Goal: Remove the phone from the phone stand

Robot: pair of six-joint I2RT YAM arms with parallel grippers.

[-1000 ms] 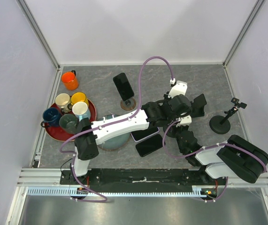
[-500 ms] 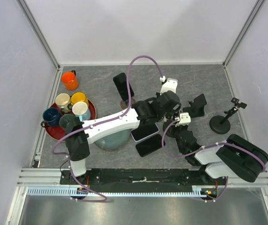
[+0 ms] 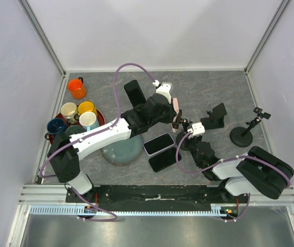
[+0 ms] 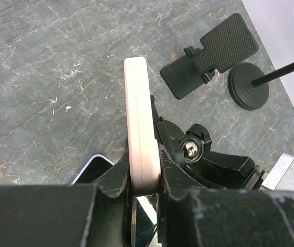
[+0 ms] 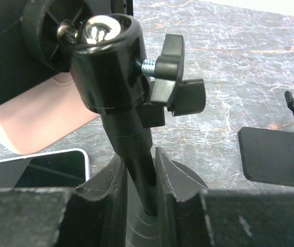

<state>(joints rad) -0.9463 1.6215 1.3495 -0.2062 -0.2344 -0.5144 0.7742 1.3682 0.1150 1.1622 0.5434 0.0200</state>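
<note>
My left gripper [image 3: 173, 116] is shut on a pale pink phone [image 3: 176, 109] and holds it edge-on above the table. In the left wrist view the phone [image 4: 139, 118] sits between the fingers [image 4: 115, 177], right beside the black stand's ball head [image 4: 192, 149]; I cannot tell whether they touch. My right gripper [image 3: 189, 141] is shut on the stand's pole [image 5: 136, 154] just above its round base [image 5: 188, 181]. The right wrist view shows the ball head [image 5: 105, 51] and the pink phone [image 5: 44, 121] to its left.
Two phones [image 3: 159, 143] [image 3: 163, 159] lie flat to the left of the stand. A black phone [image 3: 135, 94] stands on a wooden disc at the back. A folding stand [image 3: 216, 117], a round-based stand [image 3: 242, 136], a teal bowl [image 3: 121, 153], a mug tray [image 3: 59, 145] and an orange mug [image 3: 76, 88] are around.
My left gripper has moved left and back, away from the stand, carrying the pink phone with it. The right gripper has stayed on the pole.
</note>
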